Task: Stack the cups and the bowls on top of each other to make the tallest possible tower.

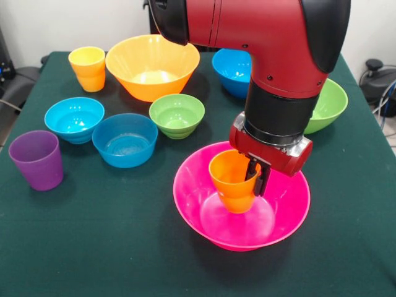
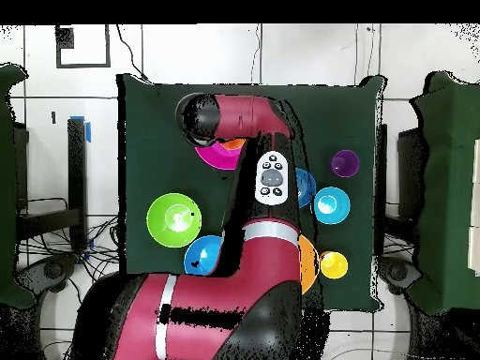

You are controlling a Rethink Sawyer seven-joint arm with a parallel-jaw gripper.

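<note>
Big pink bowl (image 1: 241, 201) sits up front on the desk, and the tool (image 1: 254, 175) is clamped on the rim of the orange cup (image 1: 232, 180), holding it upright inside that bowl — so the tower's barely begun. Purple cup (image 1: 37, 159), yellow cup (image 1: 88, 68) and the other six bowls are loose around the desk, unstacked — nearly everything's left.

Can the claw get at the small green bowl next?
Probably yes, once freed: the claw is shut on the orange cup in the pink bowl; the small green bowl stands uncovered.
</note>
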